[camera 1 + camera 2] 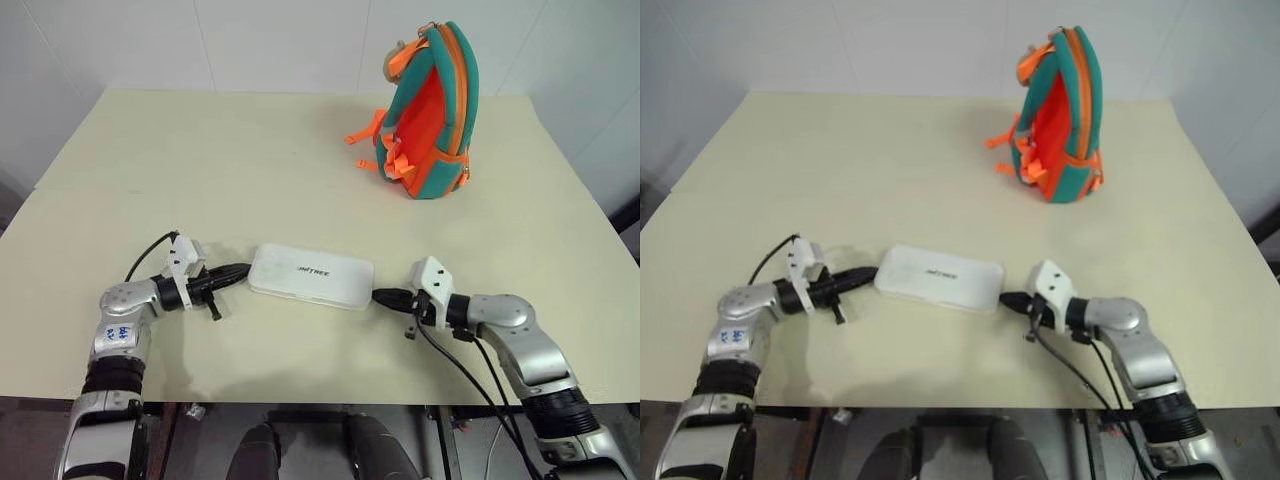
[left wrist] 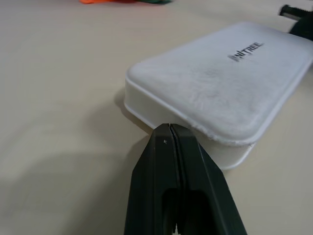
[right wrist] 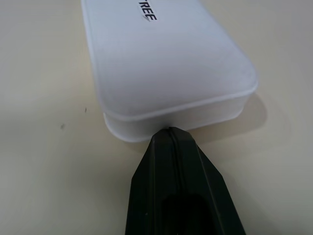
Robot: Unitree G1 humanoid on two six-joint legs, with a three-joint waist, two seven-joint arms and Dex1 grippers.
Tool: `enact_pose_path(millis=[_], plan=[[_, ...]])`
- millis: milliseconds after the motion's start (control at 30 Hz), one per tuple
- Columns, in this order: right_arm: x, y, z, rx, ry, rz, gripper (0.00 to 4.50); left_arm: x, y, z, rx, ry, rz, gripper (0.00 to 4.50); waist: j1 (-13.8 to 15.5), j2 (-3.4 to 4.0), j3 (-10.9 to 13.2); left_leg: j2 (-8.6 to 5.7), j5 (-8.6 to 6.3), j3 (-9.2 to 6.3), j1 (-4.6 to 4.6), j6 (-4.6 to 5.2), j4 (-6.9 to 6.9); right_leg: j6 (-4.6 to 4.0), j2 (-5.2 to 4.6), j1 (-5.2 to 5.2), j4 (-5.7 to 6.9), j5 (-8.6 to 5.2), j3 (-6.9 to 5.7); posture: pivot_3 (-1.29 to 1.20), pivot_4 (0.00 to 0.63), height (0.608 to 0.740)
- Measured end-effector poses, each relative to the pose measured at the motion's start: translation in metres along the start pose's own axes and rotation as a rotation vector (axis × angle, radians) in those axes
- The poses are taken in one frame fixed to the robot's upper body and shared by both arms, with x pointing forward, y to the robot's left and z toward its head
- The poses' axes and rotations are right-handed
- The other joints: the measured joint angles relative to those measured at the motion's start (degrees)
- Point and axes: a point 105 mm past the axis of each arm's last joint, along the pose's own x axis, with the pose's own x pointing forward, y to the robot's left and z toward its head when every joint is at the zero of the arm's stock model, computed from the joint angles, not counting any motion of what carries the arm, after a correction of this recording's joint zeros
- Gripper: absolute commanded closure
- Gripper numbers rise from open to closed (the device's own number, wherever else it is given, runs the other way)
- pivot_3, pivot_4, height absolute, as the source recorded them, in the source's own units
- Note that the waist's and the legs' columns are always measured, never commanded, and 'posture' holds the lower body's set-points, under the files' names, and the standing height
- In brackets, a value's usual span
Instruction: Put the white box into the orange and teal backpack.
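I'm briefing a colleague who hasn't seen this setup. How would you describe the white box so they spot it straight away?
On the cream table, look at the near edge, well in front of the upright orange and teal backpack. The white box lies flat between the left gripper and right gripper, both with jaws shut. It is glossy white with rounded corners and small dark lettering on top.

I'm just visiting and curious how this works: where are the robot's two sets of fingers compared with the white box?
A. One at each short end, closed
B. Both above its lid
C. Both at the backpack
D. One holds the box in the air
A: the left fingers and right fingers are closed at opposite short ends of the white box, which lies flat on the table.
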Motion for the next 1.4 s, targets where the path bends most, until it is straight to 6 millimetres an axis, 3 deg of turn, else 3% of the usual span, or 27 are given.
enact_pose_path(millis=[233,667,733,967,1133,1167,1233,1400], plan=[[-0.013,-0.004,-0.005,0.008,0.010,0.030,4.49,0.004,-0.015,-0.004,-0.031,0.011,-0.033,4.47,-0.07,0.00,0.00,-0.02,0.02,0.01,0.10,0.03,0.03,-0.01,0.01,0.09,0.00,0.01,0.01,0.00,0.150,0.740],[-0.017,-0.006,-0.010,0.013,-0.050,0.075,4.49,0.005,-0.016,-0.002,-0.054,0.012,-0.036,4.47,-0.12,0.00,0.00,-0.01,0.03,0.01,0.11,0.02,0.03,-0.01,0.00,0.11,-0.02,0.01,0.01,0.00,0.150,0.740],[-0.019,-0.009,-0.013,0.018,-0.053,0.057,4.13,0.004,-0.019,-0.002,-0.059,0.023,-0.059,4.50,-0.12,0.00,0.00,-0.01,0.03,0.01,0.10,0.02,0.00,-0.01,0.00,0.10,-0.03,0.01,0.01,0.00,0.150,0.740],[-0.027,-0.024,-0.011,-0.004,-0.055,0.007,1.86,-0.003,-0.017,-0.002,-0.067,0.079,-0.072,2.34,-0.25,0.00,0.00,-0.01,0.03,0.01,0.10,0.02,0.00,-0.02,0.00,0.10,-0.03,0.01,0.01,0.00,0.150,0.740],[-0.046,-0.048,-0.003,0.032,-0.013,-0.065,0.20,-0.020,-0.002,0.020,-0.110,0.102,-0.066,0.77,-0.27,0.02,0.02,-0.01,0.03,0.00,0.10,0.02,0.00,-0.03,0.00,0.10,-0.03,0.01,0.00,0.00,0.150,0.740],[-0.049,-0.050,0.001,0.047,-0.010,-0.062,0.00,-0.021,0.000,0.024,-0.132,0.097,-0.070,0.43,-0.24,0.03,0.02,-0.01,0.03,0.00,0.10,0.02,-0.01,-0.03,0.00,0.10,-0.05,0.01,-0.01,0.00,0.150,0.740],[-0.052,-0.050,0.008,0.082,0.003,-0.040,0.00,-0.023,-0.001,0.026,-0.205,0.101,-0.089,0.01,-0.26,0.03,0.02,0.00,0.03,-0.01,0.09,0.02,-0.05,-0.04,0.00,0.09,-0.07,-0.01,-0.01,0.00,0.150,0.740],[-0.061,-0.046,0.011,0.241,0.081,-0.010,0.00,-0.025,-0.014,0.026,-0.400,0.167,-0.169,0.01,-0.25,0.04,0.03,0.00,0.03,-0.03,0.06,0.02,-0.10,-0.07,0.00,0.07,-0.14,-0.03,-0.03,0.00,0.150,0.740]])
